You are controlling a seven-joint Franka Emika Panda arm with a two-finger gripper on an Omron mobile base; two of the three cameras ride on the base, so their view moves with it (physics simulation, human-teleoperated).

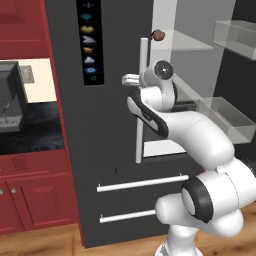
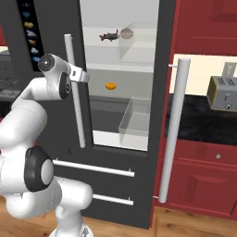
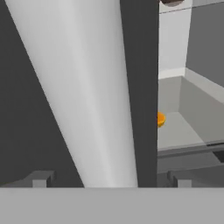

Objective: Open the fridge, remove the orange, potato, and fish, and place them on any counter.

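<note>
I hold the gripper [image 3: 111,178] wide open, empty, astride the left door's handle [image 3: 83,92] of the fridge [image 2: 55,134] — right door swung aside. Next, I judge: pull the left door open by its handle, then reach the orange [image 2: 110,86] mid-shelf; potato [image 2: 126,33] and fish [image 2: 109,36] lie above.

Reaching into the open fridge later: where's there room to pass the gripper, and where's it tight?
Widest gap: the middle shelf around the orange, between the closed left door's handle and the clear bin. Tighter on the top shelf, where fish and potato sit together. The open gripper straddles that handle.
</note>
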